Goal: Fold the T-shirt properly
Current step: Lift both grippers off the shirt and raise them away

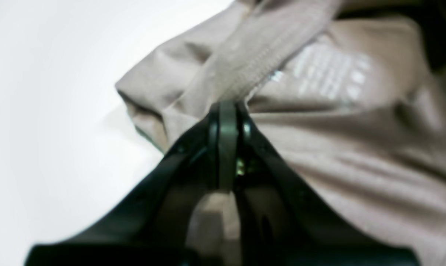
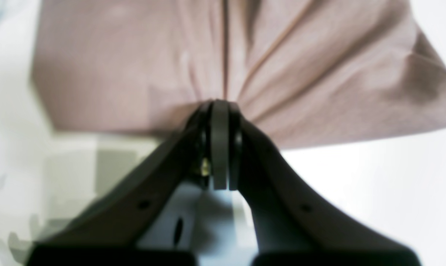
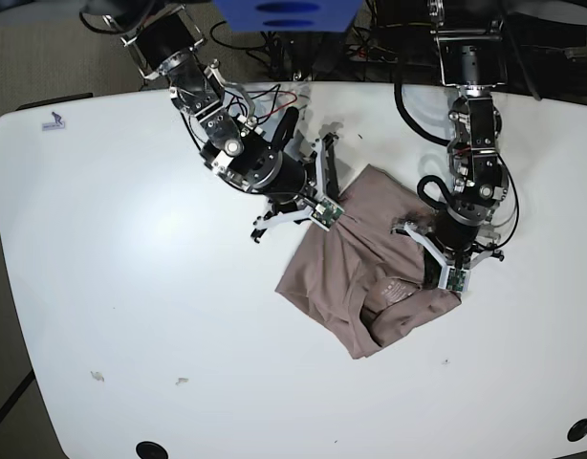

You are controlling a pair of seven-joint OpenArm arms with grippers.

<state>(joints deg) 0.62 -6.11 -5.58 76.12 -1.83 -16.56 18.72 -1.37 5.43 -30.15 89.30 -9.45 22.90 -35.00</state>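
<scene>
The mauve-brown T-shirt (image 3: 346, 277) lies bunched in a rough, partly folded heap in the middle of the white table (image 3: 131, 249). My left gripper (image 3: 448, 283) is at its right edge, shut on the T-shirt (image 1: 356, 147) beside the ribbed collar band (image 1: 252, 59) and the printed neck label (image 1: 330, 74); the left gripper (image 1: 228, 107) has cloth pinched at its tips. My right gripper (image 3: 330, 216) is at the upper left edge. In the right wrist view the right gripper (image 2: 220, 103) is shut on the T-shirt (image 2: 115, 74), with pleats fanning out from the pinch.
Cables (image 3: 265, 96) and a blue object (image 3: 284, 14) sit at the table's far edge. A small sticker (image 3: 54, 121) marks the far left corner. Small scraps (image 3: 97, 375) lie near the front left. Dark holes (image 3: 150, 448) sit along the front edge.
</scene>
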